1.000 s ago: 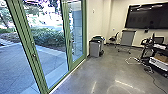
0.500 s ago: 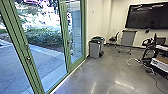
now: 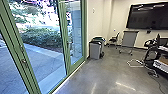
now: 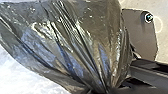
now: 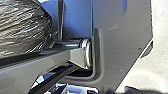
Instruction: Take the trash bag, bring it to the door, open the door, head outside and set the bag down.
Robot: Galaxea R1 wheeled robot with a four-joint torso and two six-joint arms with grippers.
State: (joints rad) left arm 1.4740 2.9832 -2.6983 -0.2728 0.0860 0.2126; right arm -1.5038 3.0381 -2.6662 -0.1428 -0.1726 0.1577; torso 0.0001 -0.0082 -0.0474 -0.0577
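One wrist view shows left hand [image 4: 103, 91] pinching trash bag [image 4: 82, 42], the other leaves right hand unclear.

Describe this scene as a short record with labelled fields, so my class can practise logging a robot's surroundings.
Robot's place: indoors, beside glass doors
Door frame: green
Beyond the glass: paving, with a hedge behind it
Trash bag: dark, shiny plastic; its folds draw together to a narrow gather
Grey bin: on the floor near the wall, past the doors
Wall screen: wide, dark
Floor: grey, glossy, with bright reflections
Task state: bag not yet put down outside
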